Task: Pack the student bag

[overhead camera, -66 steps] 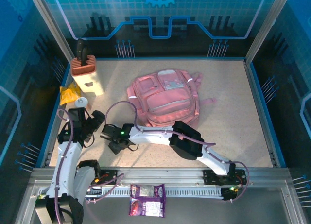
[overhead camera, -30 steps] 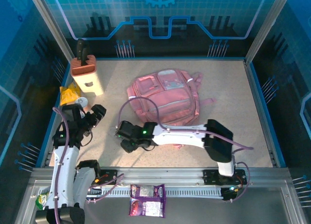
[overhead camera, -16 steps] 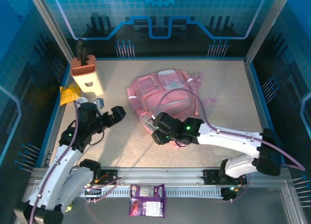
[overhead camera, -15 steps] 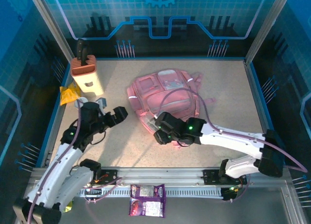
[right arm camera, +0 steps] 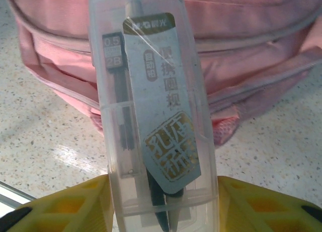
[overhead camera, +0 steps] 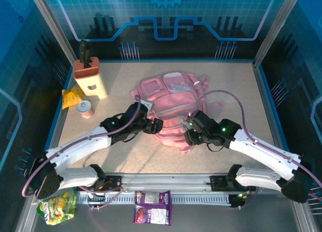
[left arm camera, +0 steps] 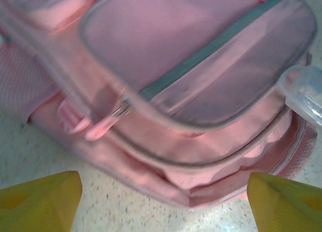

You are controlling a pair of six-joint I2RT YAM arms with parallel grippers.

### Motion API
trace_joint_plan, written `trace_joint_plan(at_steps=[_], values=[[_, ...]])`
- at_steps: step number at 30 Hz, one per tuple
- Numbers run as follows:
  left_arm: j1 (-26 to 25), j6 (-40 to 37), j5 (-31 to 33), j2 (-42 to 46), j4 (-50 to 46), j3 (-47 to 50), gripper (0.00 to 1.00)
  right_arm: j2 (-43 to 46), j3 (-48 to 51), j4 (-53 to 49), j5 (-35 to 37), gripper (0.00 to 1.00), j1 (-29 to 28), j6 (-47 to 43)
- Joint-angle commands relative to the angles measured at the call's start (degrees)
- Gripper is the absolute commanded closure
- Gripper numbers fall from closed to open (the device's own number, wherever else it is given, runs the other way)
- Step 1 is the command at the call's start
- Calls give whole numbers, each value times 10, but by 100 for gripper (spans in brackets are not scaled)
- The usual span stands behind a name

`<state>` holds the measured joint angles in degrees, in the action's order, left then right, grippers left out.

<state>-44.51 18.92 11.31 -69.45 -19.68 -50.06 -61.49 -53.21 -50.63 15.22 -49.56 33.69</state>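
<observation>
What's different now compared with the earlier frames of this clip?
Both arms swung from the table's near-left area to the student bag. The left pincer now stands open at its near-left corner. The right pincer, shut on a clear plastic case, is at its near edge. The bag, knife block and yellow packet stayed put.

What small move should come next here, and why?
Probably close the left gripper on the pink zip pull of the large soft pink fabric backpack: its jaws stand open facing it, the zip looks shut, and the right gripper holds a clear plastic tube case nearby.
</observation>
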Motion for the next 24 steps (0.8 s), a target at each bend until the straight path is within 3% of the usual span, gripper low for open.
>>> trace_joint_plan(at_steps=[1, 10, 14, 18, 24], values=[[-35, -113, 63, -43, 30, -39, 14, 18, 13, -29, -23, 47, 20, 6], [-45, -186, 83, -156, 45, -97, 14, 35, 25, -18, -47, 51, 48, -1], [-44, -212, 123, -192, 47, -122, 15, 46, 47, -3, -47, 53, 57, -6], [-45, -226, 167, -219, 30, -155, 25, 48, 50, 10, -56, 56, 64, -9], [-43, -234, 165, -206, 46, -162, 41, 56, 53, 19, -59, 58, 68, -11]])
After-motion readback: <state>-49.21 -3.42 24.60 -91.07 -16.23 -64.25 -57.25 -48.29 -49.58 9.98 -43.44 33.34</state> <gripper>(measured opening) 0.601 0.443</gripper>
